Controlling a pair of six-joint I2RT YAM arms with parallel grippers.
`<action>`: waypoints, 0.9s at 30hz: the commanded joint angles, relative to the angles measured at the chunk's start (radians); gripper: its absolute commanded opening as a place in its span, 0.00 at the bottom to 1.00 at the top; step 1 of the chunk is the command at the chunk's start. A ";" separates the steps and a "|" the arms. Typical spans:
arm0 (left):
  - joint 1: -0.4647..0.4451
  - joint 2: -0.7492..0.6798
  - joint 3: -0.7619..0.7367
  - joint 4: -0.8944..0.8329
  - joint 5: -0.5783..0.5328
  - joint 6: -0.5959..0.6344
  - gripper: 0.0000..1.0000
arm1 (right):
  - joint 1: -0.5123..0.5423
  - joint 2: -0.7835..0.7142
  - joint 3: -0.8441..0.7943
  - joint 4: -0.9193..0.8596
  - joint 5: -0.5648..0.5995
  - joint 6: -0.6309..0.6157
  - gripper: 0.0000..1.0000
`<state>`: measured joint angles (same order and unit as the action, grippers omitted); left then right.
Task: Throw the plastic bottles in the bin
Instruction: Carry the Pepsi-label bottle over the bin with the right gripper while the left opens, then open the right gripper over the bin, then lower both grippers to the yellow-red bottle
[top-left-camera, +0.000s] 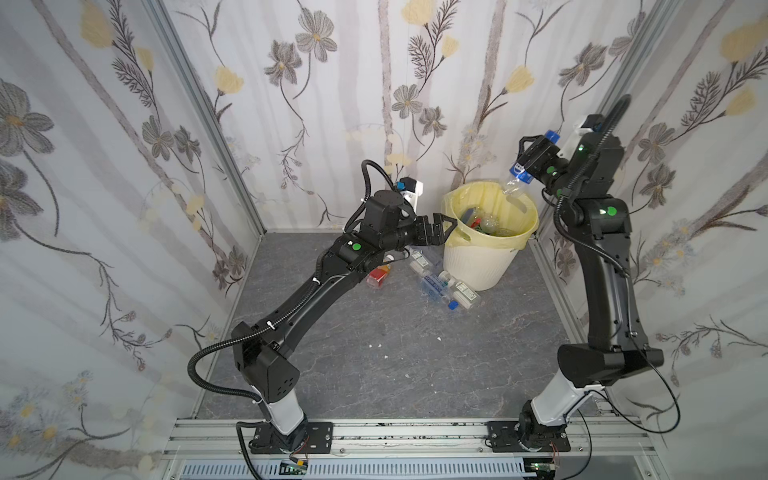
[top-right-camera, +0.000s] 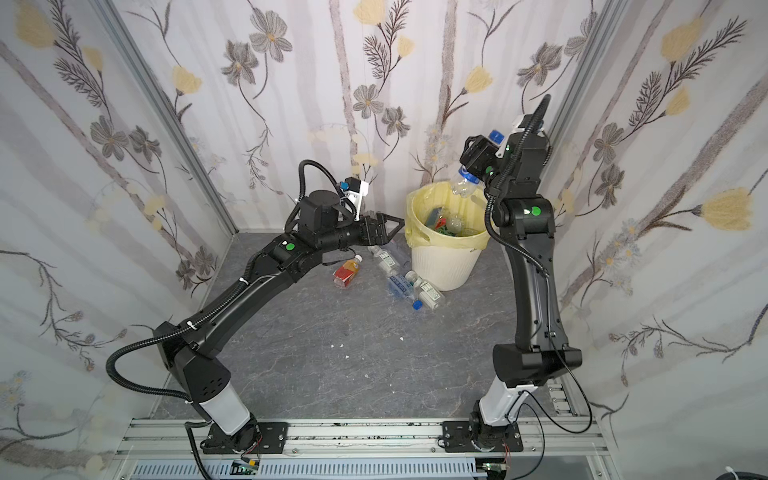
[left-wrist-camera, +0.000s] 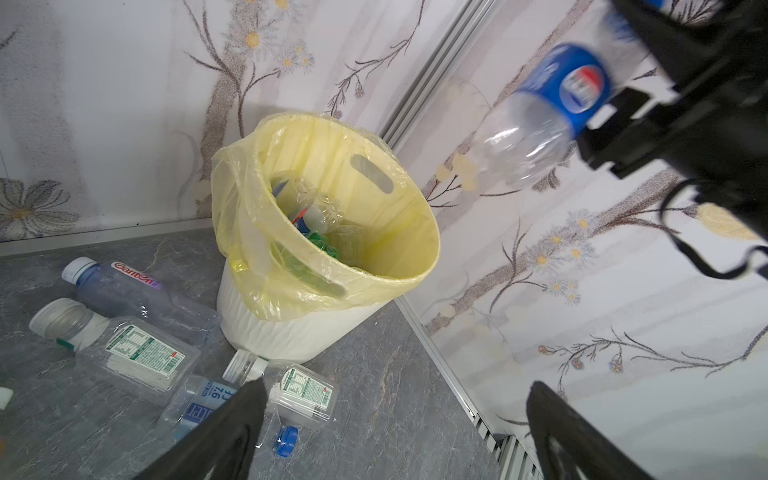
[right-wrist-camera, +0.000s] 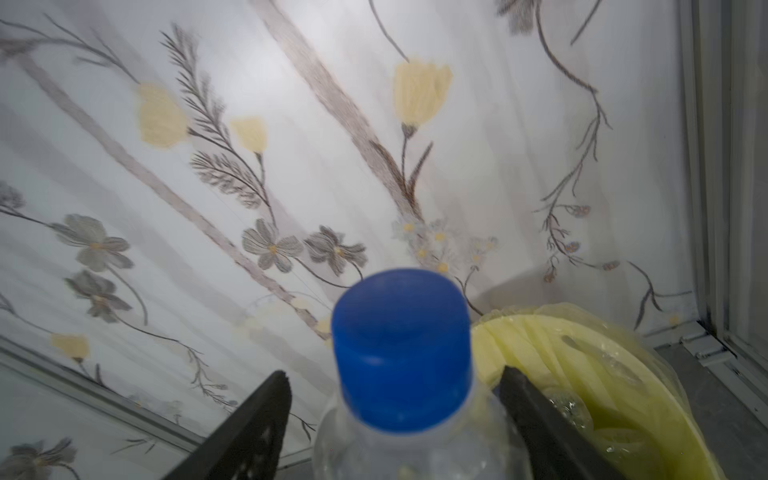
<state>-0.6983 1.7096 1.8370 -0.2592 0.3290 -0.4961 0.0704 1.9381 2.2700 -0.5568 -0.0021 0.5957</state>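
While the left pincer (top-left-camera: 446, 230) is held wide and empty beside the bin (top-left-camera: 473, 266), a blue-labelled bottle (top-left-camera: 515, 183) is seen at the upper right of a top view, over the bin's rim, apparently loose between the parted jaws of the right pincer (right-wrist-camera: 395, 376). Hung off-centre, it could be deflected by the rim onto the floor.

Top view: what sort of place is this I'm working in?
Most likely a robot test cell, not a lived-in room: flowered curtains hang between metal posts on three sides, the left arm and right arm bolt to a metal rail, and a bin and loose bottles sit on the floor.
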 joint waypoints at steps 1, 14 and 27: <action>0.000 -0.020 -0.012 0.014 -0.012 0.015 1.00 | -0.019 0.082 -0.004 -0.186 -0.009 0.051 0.99; 0.000 -0.034 -0.070 0.008 -0.036 0.001 1.00 | 0.005 0.063 -0.010 -0.221 -0.024 0.028 1.00; 0.057 -0.008 -0.111 0.001 -0.133 -0.066 1.00 | 0.113 -0.086 -0.171 -0.183 0.003 -0.027 1.00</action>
<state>-0.6579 1.6970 1.7332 -0.2596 0.2375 -0.5323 0.1616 1.8862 2.1456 -0.7929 -0.0135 0.5930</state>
